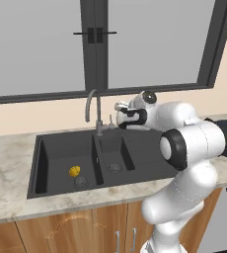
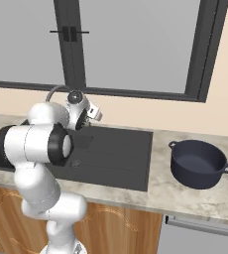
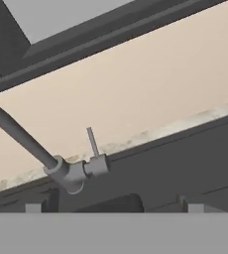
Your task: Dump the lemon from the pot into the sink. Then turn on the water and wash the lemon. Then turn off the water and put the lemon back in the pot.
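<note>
In the larger bowl of the sink (image 1: 61, 163) the lemon (image 1: 74, 171) is seen lying just beside the drain, while the pot (image 2: 199, 162) is left empty on the counter (image 2: 185, 196), well apart to the right. The gripper (image 1: 119, 117) is held wide open, gripping nothing, above the sink's back edge near the faucet (image 1: 92, 109) and its lever (image 3: 91, 141).

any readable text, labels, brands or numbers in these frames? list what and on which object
None: no text shows in any view.
The pot, the sink, the faucet, its lever, the window frame and the lemon all carry plain, unmarked surfaces.
The cabinet fronts show only carved trim, no lettering.
</note>
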